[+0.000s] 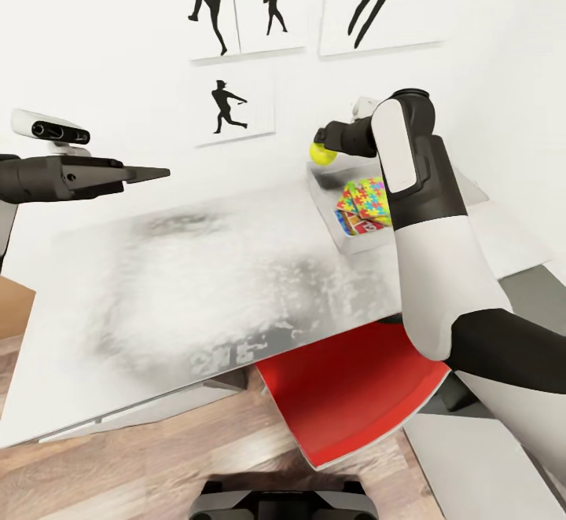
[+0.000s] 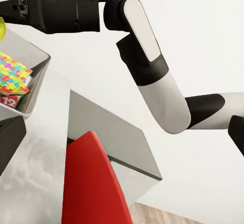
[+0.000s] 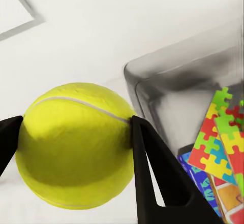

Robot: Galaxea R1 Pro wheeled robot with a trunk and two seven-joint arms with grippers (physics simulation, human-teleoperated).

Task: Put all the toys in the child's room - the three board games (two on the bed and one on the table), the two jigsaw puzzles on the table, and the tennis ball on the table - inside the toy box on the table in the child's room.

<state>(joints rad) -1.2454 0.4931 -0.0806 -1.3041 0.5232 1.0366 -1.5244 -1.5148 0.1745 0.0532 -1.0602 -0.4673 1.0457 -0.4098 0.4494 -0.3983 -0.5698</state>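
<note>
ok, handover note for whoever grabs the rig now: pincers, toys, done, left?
Right pincer: shut on the ball, held beside the toy box rim, not clearly over it.
Left pincer: empty, above the table; open or shut unclear.
Toy box: a jigsaw on top, printed game boxes under it; exact count hidden.
Table shows no other toys.
Left: move the ball over the box, release. Then check the count inside.
</note>
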